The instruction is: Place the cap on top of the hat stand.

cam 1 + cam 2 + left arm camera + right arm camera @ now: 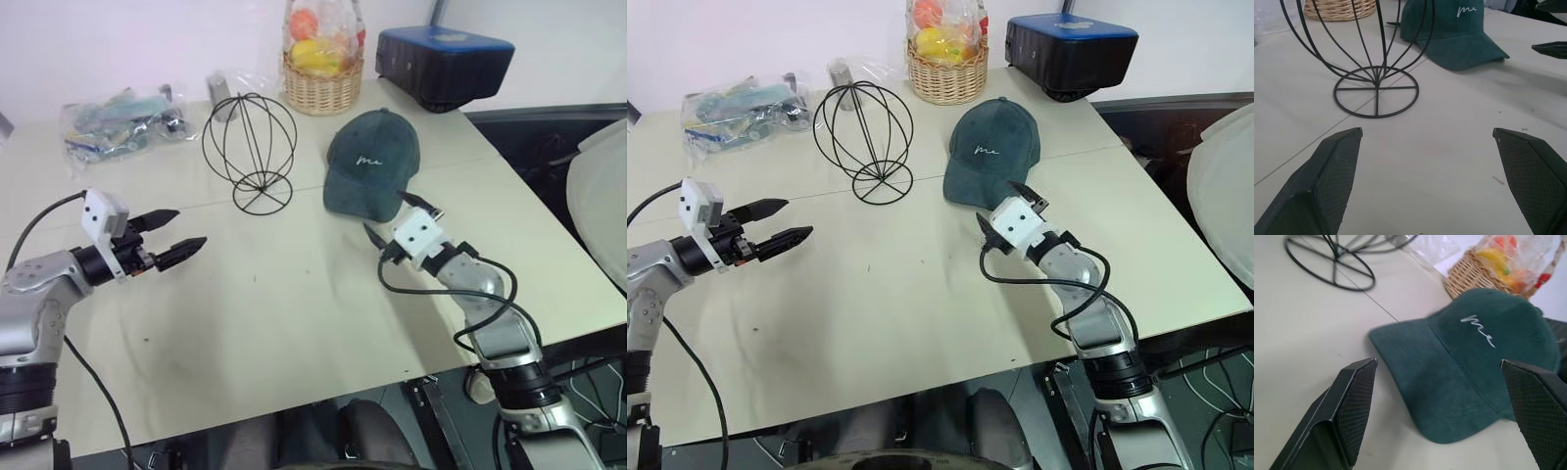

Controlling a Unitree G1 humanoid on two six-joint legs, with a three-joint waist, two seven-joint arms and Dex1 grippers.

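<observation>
The dark teal cap with white script lies on the table, brim toward me, just right of the hat stand, a black wire sphere on a ring base. My right gripper is open at the front edge of the brim, one finger on each side of it; in the right wrist view the cap lies just ahead of the spread fingers. My left gripper hovers open and empty over the table, in front and to the left of the stand. The left wrist view looks along the table at the stand's base.
A wicker basket of wrapped fruit stands behind the stand and the cap. A clear bag of items lies at the back left. A dark blue box sits at the back right corner. The table's right edge is near the cap.
</observation>
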